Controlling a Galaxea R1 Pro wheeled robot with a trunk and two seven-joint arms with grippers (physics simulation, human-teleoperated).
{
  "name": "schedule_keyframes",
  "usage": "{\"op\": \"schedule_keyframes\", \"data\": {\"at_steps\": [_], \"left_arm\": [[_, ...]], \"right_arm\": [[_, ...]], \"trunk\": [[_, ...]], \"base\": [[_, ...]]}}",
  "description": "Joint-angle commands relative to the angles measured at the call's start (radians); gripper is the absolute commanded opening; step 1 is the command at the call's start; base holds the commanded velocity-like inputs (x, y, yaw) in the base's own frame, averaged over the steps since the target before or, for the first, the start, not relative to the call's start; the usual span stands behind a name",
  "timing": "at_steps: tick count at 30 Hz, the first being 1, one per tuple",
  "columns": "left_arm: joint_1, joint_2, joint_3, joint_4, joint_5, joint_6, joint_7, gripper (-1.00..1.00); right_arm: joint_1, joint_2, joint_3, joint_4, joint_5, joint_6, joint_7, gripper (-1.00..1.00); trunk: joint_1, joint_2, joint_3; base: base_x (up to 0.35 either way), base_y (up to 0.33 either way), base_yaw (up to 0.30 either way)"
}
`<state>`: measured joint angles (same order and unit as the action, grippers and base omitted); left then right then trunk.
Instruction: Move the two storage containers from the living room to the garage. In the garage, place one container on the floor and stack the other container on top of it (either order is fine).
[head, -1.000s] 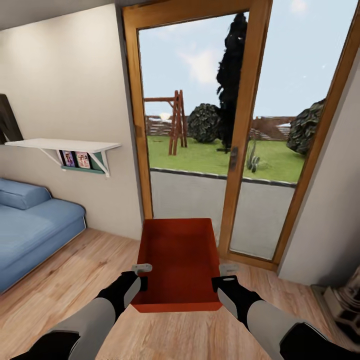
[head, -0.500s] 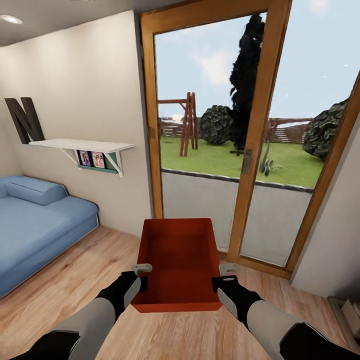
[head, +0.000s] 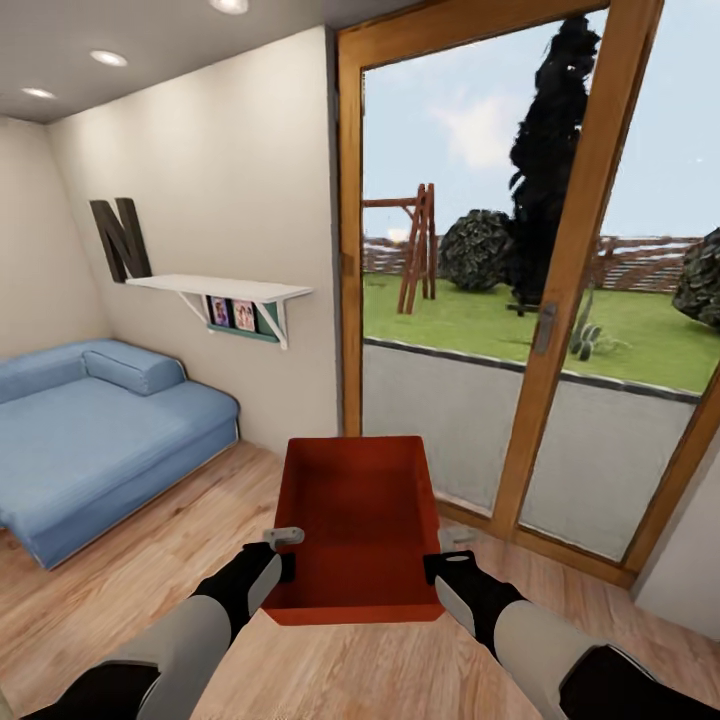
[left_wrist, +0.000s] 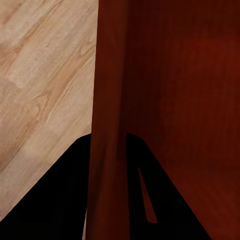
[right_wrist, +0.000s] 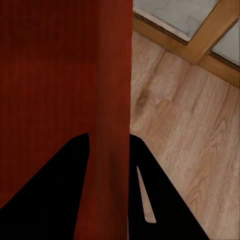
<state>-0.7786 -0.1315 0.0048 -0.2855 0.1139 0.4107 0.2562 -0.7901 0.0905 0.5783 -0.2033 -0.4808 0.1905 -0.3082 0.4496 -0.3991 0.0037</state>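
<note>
Holding one storage container level above the wood-plank floor of the living room, you are facing the glass doors. It is showing as an orange-red, shallow, lidless box with thin walls. The left gripper is pinching its left wall, the right gripper its right wall, each clamped tight on the rim.

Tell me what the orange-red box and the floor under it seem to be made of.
Storage container: thin, rigid walls in uniform matte orange-red with faint streaks up close, likely plastic, though painted board is possible. Floor: light wood planks with visible grain, knots and seams, a low satin sheen; it could be laminate.
</note>
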Motion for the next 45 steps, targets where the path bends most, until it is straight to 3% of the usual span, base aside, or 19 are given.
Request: {"op": "schedule_keyframes", "data": {"at_steps": [1,13,22,45], "left_arm": [[0.001,0.001,-0.009,0.002,-0.009,0.01,0.032,-1.0],[0.001,0.001,-0.01,0.002,-0.009,0.01,0.033,-1.0],[0.001,0.002,-0.009,0.002,-0.01,0.01,0.033,-1.0],[0.001,0.002,-0.01,0.002,-0.01,0.01,0.033,-1.0]], "right_arm": [[-0.001,-0.001,-0.001,-0.005,0.018,-0.003,-0.008,-1.0],[-0.001,-0.001,-0.001,-0.005,0.018,-0.003,-0.007,-1.0],[-0.001,0.0,-0.001,-0.005,0.018,-0.003,-0.008,-1.0],[-0.001,-0.001,-0.001,-0.005,0.018,-0.005,-0.007,-1.0]], "trunk": [[0.0,-0.001,0.0],[0.0,-0.001,0.0],[0.0,-0.001,0.0],[0.0,-0.001,0.0]], "base": [[0.0,0.0,0.278],[0.0,0.0,0.275],[0.0,0.0,0.092],[0.0,0.0,0.28]]}}
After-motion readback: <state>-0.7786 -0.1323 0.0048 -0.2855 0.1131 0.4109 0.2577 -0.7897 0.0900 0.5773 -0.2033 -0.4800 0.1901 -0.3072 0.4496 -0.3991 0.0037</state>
